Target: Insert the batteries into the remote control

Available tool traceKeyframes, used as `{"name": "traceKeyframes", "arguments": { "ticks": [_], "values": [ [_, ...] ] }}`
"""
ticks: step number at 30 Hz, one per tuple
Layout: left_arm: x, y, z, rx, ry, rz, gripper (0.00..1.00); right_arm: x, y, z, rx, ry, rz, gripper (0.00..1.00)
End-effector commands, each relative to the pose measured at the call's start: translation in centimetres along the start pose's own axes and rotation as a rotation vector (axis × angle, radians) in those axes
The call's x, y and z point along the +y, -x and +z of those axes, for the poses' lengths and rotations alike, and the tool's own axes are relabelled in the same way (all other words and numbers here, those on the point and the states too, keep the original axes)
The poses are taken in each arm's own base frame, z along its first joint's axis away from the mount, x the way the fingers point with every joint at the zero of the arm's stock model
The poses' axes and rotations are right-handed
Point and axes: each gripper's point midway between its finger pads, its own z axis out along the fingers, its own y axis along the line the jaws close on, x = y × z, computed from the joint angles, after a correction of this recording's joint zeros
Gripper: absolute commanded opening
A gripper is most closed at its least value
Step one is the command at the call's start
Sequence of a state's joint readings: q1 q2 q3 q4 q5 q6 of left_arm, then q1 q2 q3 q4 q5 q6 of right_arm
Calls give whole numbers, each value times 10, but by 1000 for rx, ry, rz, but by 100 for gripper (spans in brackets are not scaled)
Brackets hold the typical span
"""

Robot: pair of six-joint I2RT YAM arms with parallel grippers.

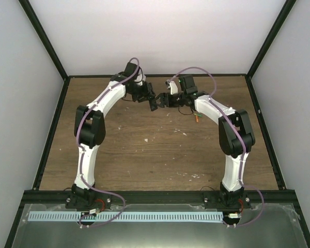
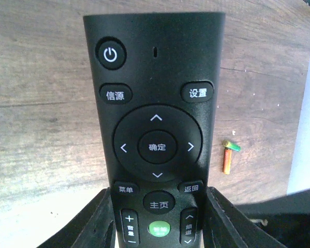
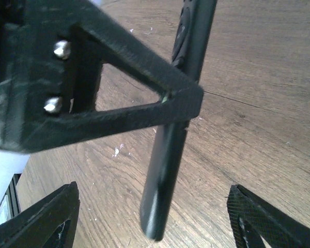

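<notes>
Left gripper (image 2: 159, 194) clamps the remote's (image 2: 155, 77) lower end, long axis running straight out from it; right gripper (image 3: 154, 188), jaws apart, is nearer the batteries (image 2: 228, 157) lying right of the remote.

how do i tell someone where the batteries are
On the wooden table, look at the far side beside the right arm. The batteries lie on bare wood there, apart from the black remote control in the left claw: tiny, one orange, one green, unlike pale wood chips.
</notes>
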State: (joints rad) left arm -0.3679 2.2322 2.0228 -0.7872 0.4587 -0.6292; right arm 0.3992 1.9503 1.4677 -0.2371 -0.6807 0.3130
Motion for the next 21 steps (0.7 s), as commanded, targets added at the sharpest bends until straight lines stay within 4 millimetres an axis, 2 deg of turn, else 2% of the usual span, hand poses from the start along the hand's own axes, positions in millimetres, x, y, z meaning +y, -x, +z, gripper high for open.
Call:
{"name": "traceKeyframes", "arguments": {
  "ticks": [1,7,11,21],
  "values": [
    [-28,2,-26,-48,-79,-2,0,10,14,5,-15,36,-17,74],
    [-36,3,-32,-58,-97,-10,0,3,10,12,3,32,-4,70],
    [-42,2,-34,-65,-105,-6,0,3,8,16,15,55,-4,61],
    [-42,4,-32,-74,-91,-11,0,11,13,17,19,94,-21,38]
  ]
}}
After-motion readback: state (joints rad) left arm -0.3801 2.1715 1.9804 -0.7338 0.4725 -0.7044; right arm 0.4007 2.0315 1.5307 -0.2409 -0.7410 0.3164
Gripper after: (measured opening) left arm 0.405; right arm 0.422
